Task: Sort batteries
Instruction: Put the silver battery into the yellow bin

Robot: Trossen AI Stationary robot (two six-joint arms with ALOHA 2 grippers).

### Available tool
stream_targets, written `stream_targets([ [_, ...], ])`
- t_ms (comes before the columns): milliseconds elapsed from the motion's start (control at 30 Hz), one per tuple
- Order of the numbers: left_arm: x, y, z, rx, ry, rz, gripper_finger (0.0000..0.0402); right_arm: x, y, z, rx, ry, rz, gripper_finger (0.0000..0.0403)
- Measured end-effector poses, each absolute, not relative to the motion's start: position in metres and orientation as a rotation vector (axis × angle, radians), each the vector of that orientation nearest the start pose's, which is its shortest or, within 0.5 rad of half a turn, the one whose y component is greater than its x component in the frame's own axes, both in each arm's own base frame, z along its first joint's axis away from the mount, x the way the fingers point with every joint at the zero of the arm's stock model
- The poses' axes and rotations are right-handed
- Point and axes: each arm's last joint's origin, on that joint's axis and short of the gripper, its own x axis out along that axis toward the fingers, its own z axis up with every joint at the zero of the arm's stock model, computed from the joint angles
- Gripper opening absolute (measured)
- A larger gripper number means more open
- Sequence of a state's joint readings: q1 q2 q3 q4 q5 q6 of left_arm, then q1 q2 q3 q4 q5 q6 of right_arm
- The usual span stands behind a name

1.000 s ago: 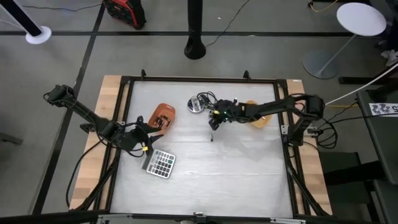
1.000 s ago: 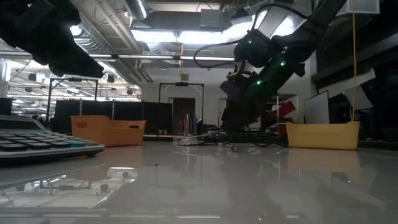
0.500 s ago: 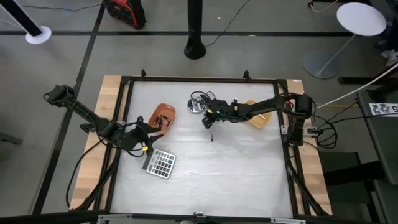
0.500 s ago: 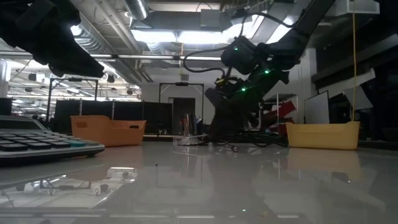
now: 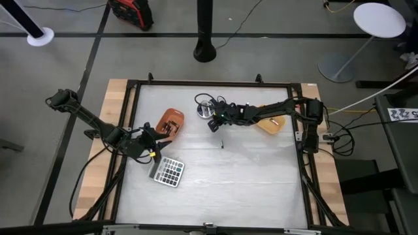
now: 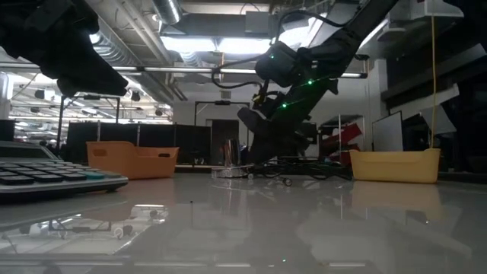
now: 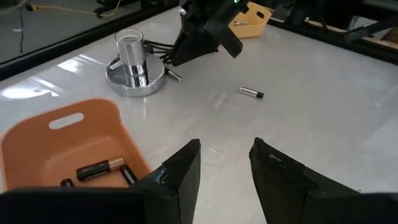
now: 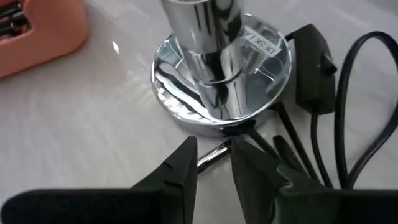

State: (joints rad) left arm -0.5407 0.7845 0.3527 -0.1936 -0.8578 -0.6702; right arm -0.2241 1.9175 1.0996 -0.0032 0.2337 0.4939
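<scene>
A small silvery battery lies on the table against the rim of the round silver disc, next to a black cable. My right gripper is low over it, open by a narrow gap. Another battery lies alone on the white table. Several batteries lie in the orange bin. My left gripper is open and hovers beside the orange bin, above the calculator. My right gripper stands over the silvery battery, which lies flat on the table and spans the gap between the fingers. The fingers slant down from the table's right. I cannot tell whether the fingertips touch it.
A yellow bin sits under the right arm, near the table's right edge. The disc carries an upright shiny cylinder, and cables bunch beside it. The near half of the table is bare but for the calculator. A black frame borders the table.
My right gripper has moved a little toward the table's left, closer to the silver disc and the battery beside its rim. My left arm and the loose battery have kept still.
</scene>
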Motion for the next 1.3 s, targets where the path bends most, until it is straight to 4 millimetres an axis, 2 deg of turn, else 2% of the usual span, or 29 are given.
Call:
stream_targets([
  [367,0.141,-0.059,0.191,-0.231,0.353,0.446,0.0130,0.382,-0.090,0.144,0.512,0.666,-0.506,0.0095],
  [700,0.141,-0.059,0.191,-0.227,0.354,0.452,0.0130,0.388,-0.090,0.118,0.519,0.731,-0.492,0.0095],
  [867,0.141,-0.059,0.191,-0.226,0.354,0.453,0.0130,0.386,-0.090,0.116,0.532,0.775,-0.505,0.0095],
  [1067,0.141,-0.059,0.191,-0.226,0.354,0.453,0.0130,0.385,-0.089,0.115,0.555,0.800,-0.468,0.0095],
  [1300,0.141,-0.059,0.191,-0.224,0.356,0.453,0.0130,0.379,-0.087,0.129,0.551,0.800,-0.450,0.0095],
])
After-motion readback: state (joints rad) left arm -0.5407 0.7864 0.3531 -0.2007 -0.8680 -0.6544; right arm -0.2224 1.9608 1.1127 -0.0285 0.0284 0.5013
